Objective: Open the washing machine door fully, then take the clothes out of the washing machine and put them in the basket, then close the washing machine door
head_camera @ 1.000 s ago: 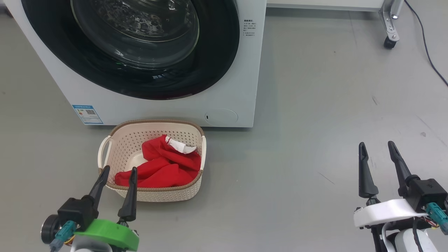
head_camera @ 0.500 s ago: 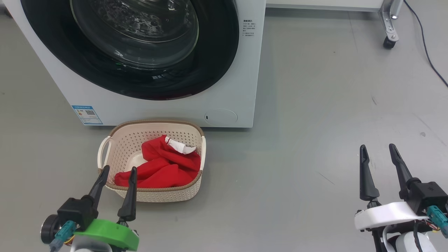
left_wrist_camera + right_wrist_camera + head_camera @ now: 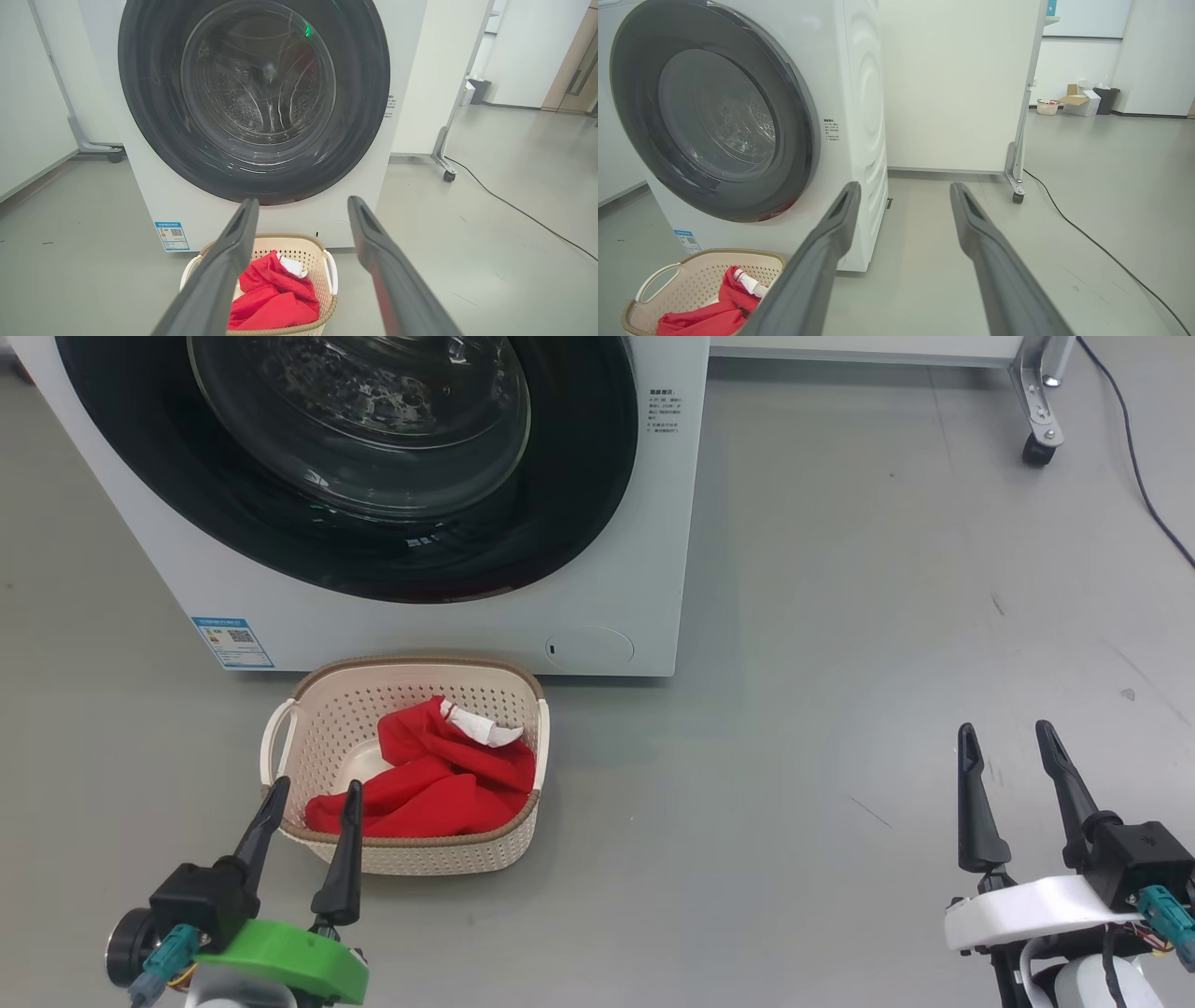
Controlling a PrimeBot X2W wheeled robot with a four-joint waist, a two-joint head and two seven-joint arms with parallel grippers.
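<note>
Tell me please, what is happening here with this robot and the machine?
The laundry job looks nearly finished. The red clothes lie in the basket on the floor before the washing machine, and the washing machine door appears shut. The left gripper and the right gripper are both open and empty, touching nothing.

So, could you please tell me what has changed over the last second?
Very little. The right tool has sunk slightly down the head view, and the left tool likewise, though barely. Nothing was taken hold of or let go. Both tools stay open and empty, the door stays shut, and the clothes still lie in the basket.
</note>
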